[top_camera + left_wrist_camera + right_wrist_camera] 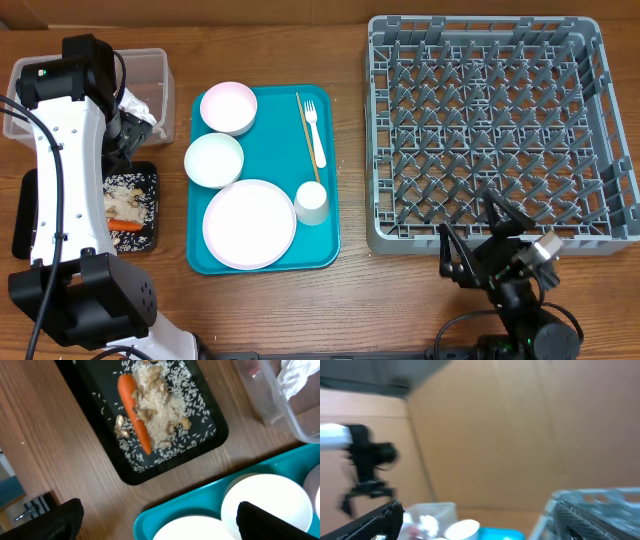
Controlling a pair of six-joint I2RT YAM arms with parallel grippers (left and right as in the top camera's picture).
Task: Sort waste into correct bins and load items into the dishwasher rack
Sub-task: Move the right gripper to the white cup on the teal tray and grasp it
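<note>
The orange carrot point(125, 227) point(135, 412) and rice scraps point(160, 405) lie in the black tray point(150, 238) point(100, 405). A crumpled white napkin point(138, 108) point(300, 377) sits in the clear tub point(150, 65) point(270, 402). The plate point(249, 223), two bowls point(228, 107) point(213, 159), cup point(312, 202), fork point(315, 135) and stick point(303, 130) rest on the teal tray point(270, 125). The grey rack point(500, 130) holds nothing. My left gripper point(125, 140) point(160, 520) is open and empty, between the black tray and the teal tray. My right gripper point(475, 232) point(480, 520) is open, before the rack's front edge. No red wrapper clearly shows.
The left wrist view shows the teal tray's corner point(165, 510), a bowl point(265, 495) and the plate's rim point(190, 530) under the fingers. The blurred right wrist view shows the cup point(462, 529), the tub point(432, 512) and the rack's edge point(600, 497). Bare wooden table lies along the front.
</note>
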